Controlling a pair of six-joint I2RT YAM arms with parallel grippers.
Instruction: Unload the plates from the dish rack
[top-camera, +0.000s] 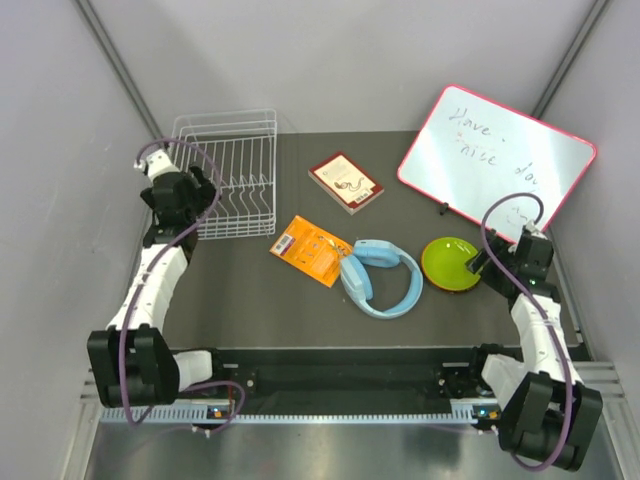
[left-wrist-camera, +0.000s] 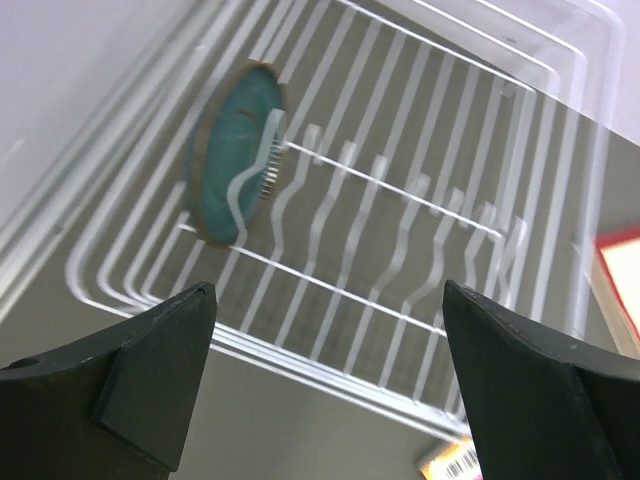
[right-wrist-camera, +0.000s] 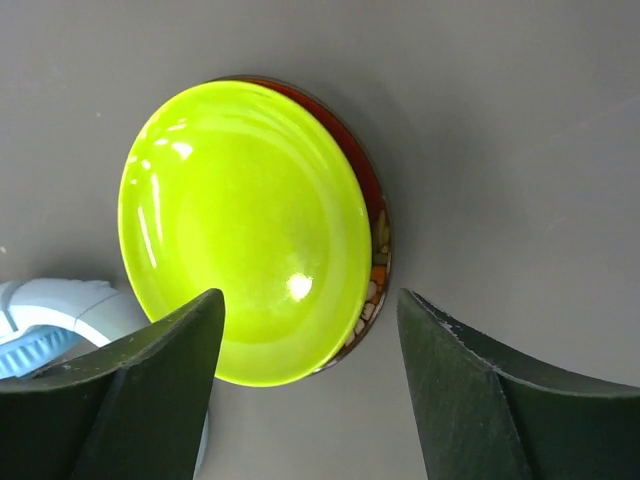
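1 teal plate (left-wrist-camera: 235, 155) is held on edge in the dish rack (top-camera: 245, 185), ahead-left of the nearer left tool (left-wrist-camera: 327, 290), which is opened wide. The right tool (right-wrist-camera: 310, 300) is opened over a green plate (right-wrist-camera: 245, 230).

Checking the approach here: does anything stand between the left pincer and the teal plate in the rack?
Nothing loose. The open left pincer faces the teal plate across several wires of the dish rack; a prong also crosses the plate's face.
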